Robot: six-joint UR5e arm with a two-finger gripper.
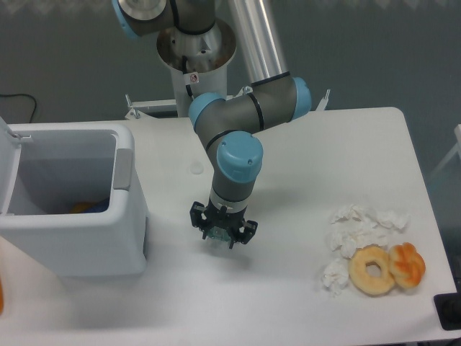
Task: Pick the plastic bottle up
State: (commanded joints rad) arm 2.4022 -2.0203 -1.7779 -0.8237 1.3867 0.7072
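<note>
My gripper point(222, 234) points straight down over the middle of the white table point(288, 144), just right of the white bin. The plastic bottle point(217, 238) shows only as a small clear, green-tinted piece between and just below the fingers; the rest is hidden under the gripper body. The jaws look closed on the bottle from both sides. A soft shadow lies on the table just below and to the right of the gripper.
A white open bin point(72, 209) with blue and orange things inside stands at the left, close to the gripper. Crumpled white tissues point(353, 231) and a doughnut-like ring beside an orange twisted pastry lie at the right front. A small round cap point(196, 169) lies behind the gripper.
</note>
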